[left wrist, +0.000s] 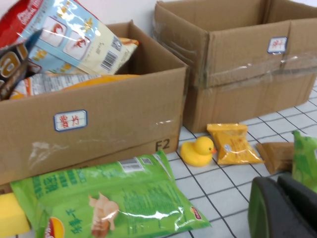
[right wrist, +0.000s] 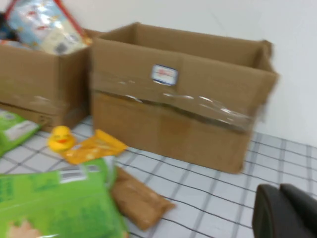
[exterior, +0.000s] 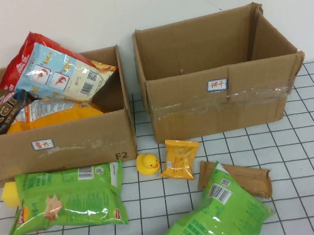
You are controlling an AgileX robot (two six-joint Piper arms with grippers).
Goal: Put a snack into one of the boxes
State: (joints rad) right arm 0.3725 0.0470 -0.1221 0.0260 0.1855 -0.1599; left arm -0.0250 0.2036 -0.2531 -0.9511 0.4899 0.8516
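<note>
Both claws sit closed and empty on our own side of the bench: our left claw point(left wrist: 285, 208) high above the near-left corner, well short of the rubber duck point(exterior: 148, 164), and our right claw point(right wrist: 287, 210) shows only in its own wrist view, likewise back from the duck and holding nothing. Using the duck as our landmark, the small orange snack packet point(exterior: 180, 159) lies just to its right, flat on the gridded bench point(exterior: 309, 157), with the brown packet point(exterior: 240, 177) beyond it and the green chip bag point(exterior: 217, 218) nearer us on that side; another large green bag point(exterior: 69, 196) lies to the duck's left. Behind the duck stand the left box point(exterior: 64, 145), already heaped with bags, and the right box point(exterior: 223, 104), which looks empty. Our worry is the crowding: a claw coming down on the orange packet could knock the duck or pinch the brown packet's edge. The glossy green bags look slippery and puffy, so a shallow pinch may slide off. Dropping anything on the heaped left box risks it tumbling out.
</note>
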